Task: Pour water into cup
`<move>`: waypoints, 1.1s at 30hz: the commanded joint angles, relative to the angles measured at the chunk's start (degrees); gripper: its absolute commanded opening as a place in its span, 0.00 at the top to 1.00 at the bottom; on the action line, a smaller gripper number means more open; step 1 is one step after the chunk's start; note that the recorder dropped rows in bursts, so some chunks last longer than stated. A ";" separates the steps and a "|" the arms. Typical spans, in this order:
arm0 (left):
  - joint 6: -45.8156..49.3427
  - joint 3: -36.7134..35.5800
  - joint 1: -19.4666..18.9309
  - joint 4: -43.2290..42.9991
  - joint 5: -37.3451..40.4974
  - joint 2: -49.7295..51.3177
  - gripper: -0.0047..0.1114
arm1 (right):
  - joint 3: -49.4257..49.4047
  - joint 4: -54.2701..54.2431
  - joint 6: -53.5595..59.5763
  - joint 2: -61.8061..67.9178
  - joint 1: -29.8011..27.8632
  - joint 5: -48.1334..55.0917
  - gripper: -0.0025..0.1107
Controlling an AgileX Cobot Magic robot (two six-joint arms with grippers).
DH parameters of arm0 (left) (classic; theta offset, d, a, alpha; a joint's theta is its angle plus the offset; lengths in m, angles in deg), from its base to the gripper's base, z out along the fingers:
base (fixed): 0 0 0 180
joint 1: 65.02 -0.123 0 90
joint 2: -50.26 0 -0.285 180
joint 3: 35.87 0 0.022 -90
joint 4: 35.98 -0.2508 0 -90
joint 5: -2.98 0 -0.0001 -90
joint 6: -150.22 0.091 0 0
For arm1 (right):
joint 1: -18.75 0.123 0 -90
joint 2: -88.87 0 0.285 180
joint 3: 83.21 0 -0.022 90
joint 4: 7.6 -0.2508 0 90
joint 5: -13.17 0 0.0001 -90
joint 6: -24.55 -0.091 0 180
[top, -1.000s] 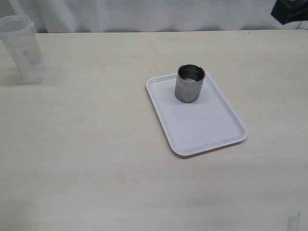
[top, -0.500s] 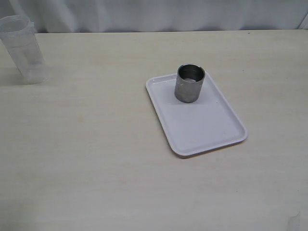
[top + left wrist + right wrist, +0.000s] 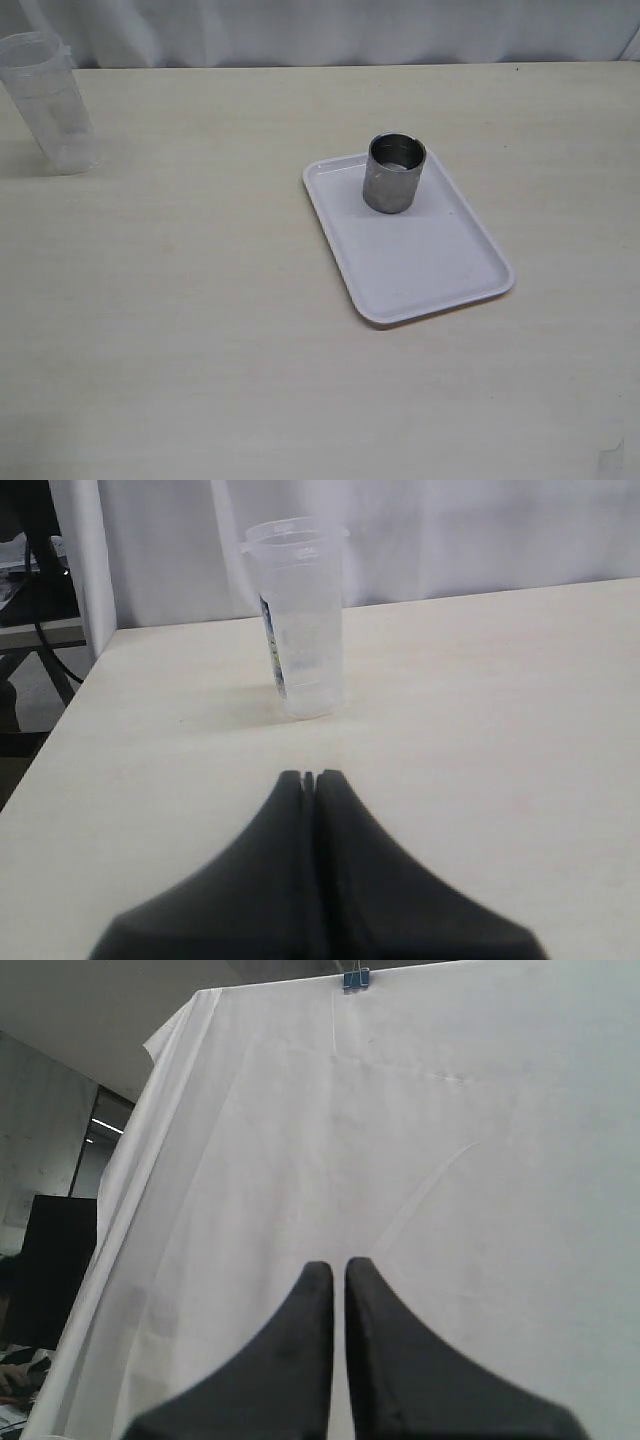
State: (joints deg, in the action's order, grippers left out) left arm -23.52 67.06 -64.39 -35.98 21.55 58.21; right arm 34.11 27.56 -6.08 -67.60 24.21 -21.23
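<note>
The steel cup point(image 3: 394, 173) stands upright at the far end of a white tray point(image 3: 420, 265) in the middle of the table. A translucent plastic beaker point(image 3: 48, 101) stands at the far left; it also shows in the left wrist view point(image 3: 298, 618). I cannot make out water in it. My left gripper point(image 3: 309, 777) is shut and empty, low over the table and a short way back from the beaker. My right gripper point(image 3: 339, 1265) is nearly closed with a thin gap, empty, and points up at a white curtain. Neither gripper shows in the exterior view.
A white curtain point(image 3: 320, 30) hangs behind the table's far edge. The table's left edge point(image 3: 60, 730) runs close to the beaker, with dark equipment beyond it.
A dark part of the right arm at the top right corner of the exterior view has left the frame. The cup, tray and beaker have not moved.
</note>
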 commanded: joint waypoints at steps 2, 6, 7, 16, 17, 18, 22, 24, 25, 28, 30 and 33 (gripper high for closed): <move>-0.37 -0.15 0.25 0.00 -0.30 -0.17 0.96 | -0.26 -0.21 -0.26 -0.32 -0.01 0.01 0.94; -0.37 -0.15 0.25 -0.36 -0.05 -0.17 0.96 | -0.26 -0.21 -0.26 -0.32 -0.01 0.01 0.94; -0.37 -0.15 0.25 -0.36 -0.05 -0.17 0.96 | -0.26 -0.21 -0.26 -0.32 -0.01 0.01 0.94; -0.37 -0.15 0.25 -0.36 -0.05 -0.17 0.96 | -0.26 -0.21 -0.26 -0.32 -0.01 0.01 0.94; -0.37 -0.15 0.25 -0.36 -0.05 -0.17 0.96 | -0.26 -0.21 -0.26 -0.29 -0.01 0.13 0.94; -0.37 -0.15 0.25 -0.36 -0.05 -0.17 0.96 | -0.26 -0.21 -0.26 -0.44 -0.01 0.24 0.94; -0.37 -0.15 0.25 -0.36 -0.05 -0.17 0.96 | -5.94 -0.21 -0.26 -4.92 -0.01 0.02 0.94; -0.37 -0.15 0.25 -0.36 -0.05 -0.17 0.96 | -10.99 -0.21 -0.26 -8.28 -0.01 0.02 0.94; -0.37 -0.15 0.25 -0.36 -0.05 -0.17 0.96 | -14.54 -0.21 -0.26 -10.27 -0.01 0.02 0.94; -0.37 -0.15 0.25 -0.36 -0.16 -0.17 0.96 | -14.54 -0.03 -0.26 -12.52 -0.01 9.41 0.94; -0.37 -0.15 0.25 -0.36 -0.16 -0.17 0.96 | -14.54 -4.71 -0.26 -12.58 -0.01 13.59 0.94; -0.37 -0.15 0.25 -0.36 -0.16 -0.17 0.96 | -14.54 -11.47 -0.26 -12.58 -0.01 17.48 0.94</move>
State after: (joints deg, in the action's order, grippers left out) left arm -23.52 67.06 -64.39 -35.98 21.80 58.21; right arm 19.77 20.24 -6.08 -79.85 24.21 -6.84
